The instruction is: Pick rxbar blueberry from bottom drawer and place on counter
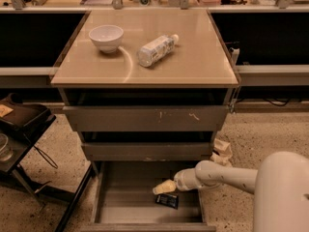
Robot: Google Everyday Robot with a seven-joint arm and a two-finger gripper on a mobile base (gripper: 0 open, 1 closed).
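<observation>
Camera view looks down on a grey cabinet with the bottom drawer [124,201] pulled out toward the floor. On its plain floor lies the rxbar blueberry [167,201], a small, flat, nearly black rectangle with faint pale print. It lies slightly askew, right of the drawer's middle and closer to the front edge than to the back.

The gripper [163,188], pale yellow at its tip, reaches into the drawer from the right at the end of a white arm [226,174]. It points left and slightly downward. The bar sits directly under the tip, just toward the drawer's front, and the 2 look to be touching or nearly so. The gripper is not clenched on the bar, though whether it is open cannot be told from here.

Above the open tray, 2 closed drawers [145,119] show scratched grey fronts. The glossy beige counter [198,62] on top carries 1 white bowl [106,36] at the back left. Just right of the bowl, 1 clear plastic bottle [155,50] lies on its side.
</observation>
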